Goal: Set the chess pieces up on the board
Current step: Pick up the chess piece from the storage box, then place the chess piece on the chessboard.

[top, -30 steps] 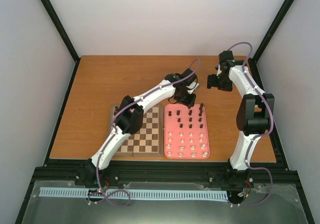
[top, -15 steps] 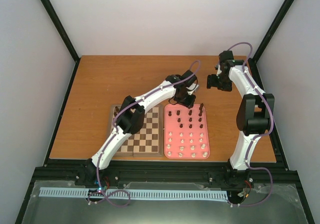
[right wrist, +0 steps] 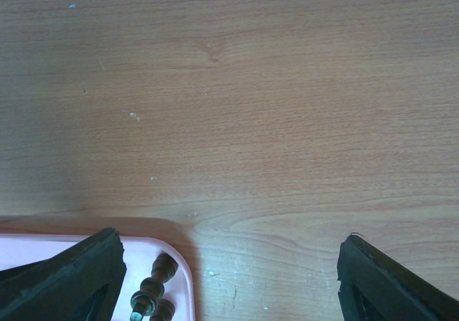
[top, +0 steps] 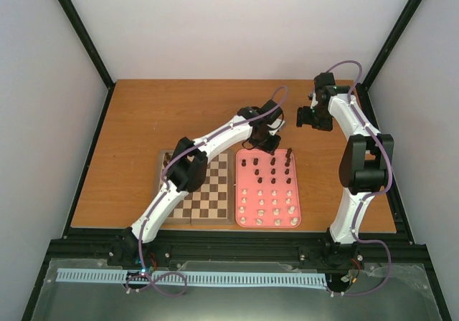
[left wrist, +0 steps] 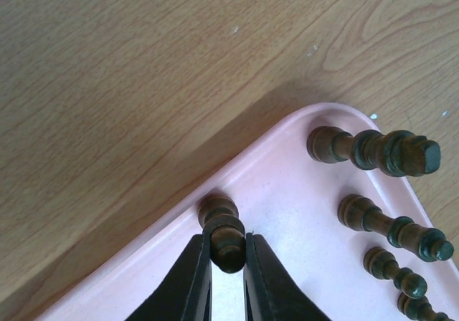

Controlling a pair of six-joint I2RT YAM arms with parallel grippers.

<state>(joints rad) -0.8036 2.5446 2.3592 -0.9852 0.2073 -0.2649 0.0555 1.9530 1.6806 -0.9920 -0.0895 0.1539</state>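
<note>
Pinching a dark brown piece (left wrist: pixel 224 232) at the back edge of the pink tray (left wrist: pixel 287 192) with the left jaws, just narrowed from half-spread; keeping the right jaws spread wide over the table (right wrist: pixel 251 84); readying transfer to the board (top: pixel 215 195).

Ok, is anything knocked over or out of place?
Nothing stands out: chess pieces stand upright in rows on the pink tray, the board lies flat beside it, left fingers pinch a dark pawn at the tray's back edge.
</note>
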